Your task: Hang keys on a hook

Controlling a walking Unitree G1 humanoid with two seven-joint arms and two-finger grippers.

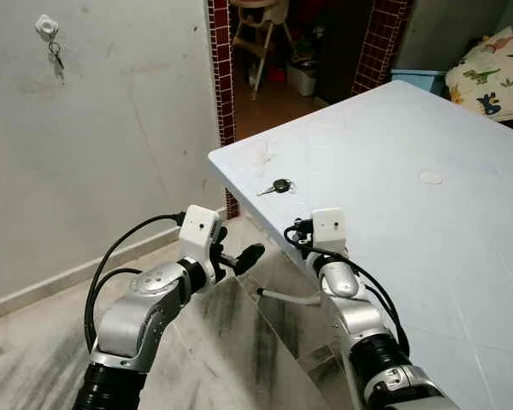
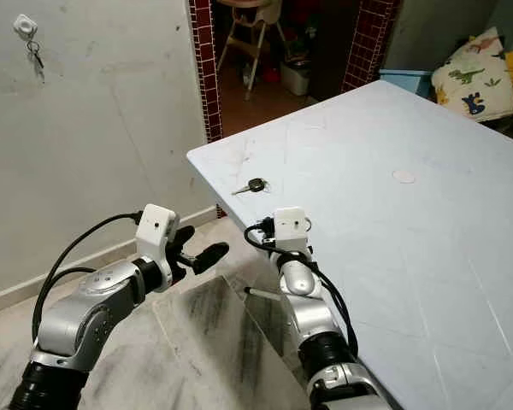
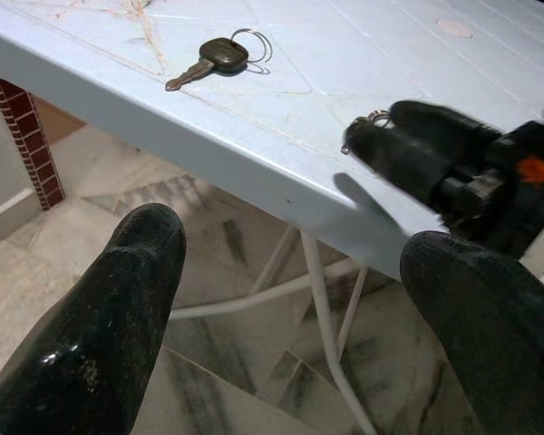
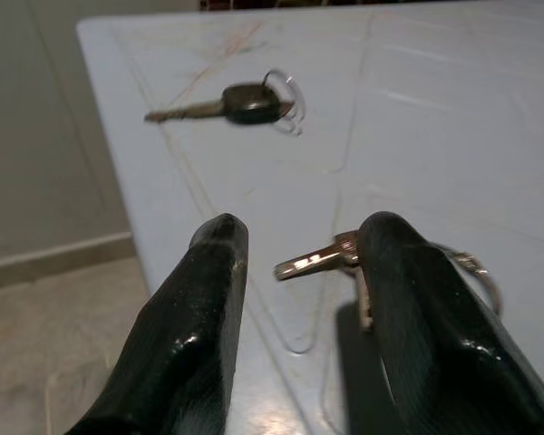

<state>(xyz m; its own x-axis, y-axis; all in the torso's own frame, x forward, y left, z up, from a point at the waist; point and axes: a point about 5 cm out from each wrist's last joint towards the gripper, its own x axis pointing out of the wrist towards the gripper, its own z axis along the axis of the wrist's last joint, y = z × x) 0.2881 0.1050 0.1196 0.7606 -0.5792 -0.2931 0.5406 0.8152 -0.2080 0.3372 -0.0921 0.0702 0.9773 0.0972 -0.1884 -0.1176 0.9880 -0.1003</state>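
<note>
A white wall hook point(image 1: 47, 26) at the upper left carries a small bunch of keys point(image 1: 56, 56). On the pale blue table point(image 1: 410, 256) near its corner lies a black-headed key point(image 1: 278, 186) with a ring. My right gripper point(image 4: 304, 231) rests at the table's near edge, open, with a silver key on a ring point(image 4: 319, 261) lying against one of its fingers point(image 4: 408, 299). The black-headed key point(image 4: 245, 102) lies further ahead of it. My left gripper point(image 1: 238, 248) hovers off the table's edge, higher than the top, open and empty.
The grey wall point(image 1: 111, 154) stands left of the table, with marble floor point(image 1: 34, 359) below. A doorway with red tiled jambs and a high chair point(image 1: 261, 34) is behind. A dinosaur-print cushion point(image 1: 487, 73) and a blue box point(image 1: 419, 79) sit at the far right.
</note>
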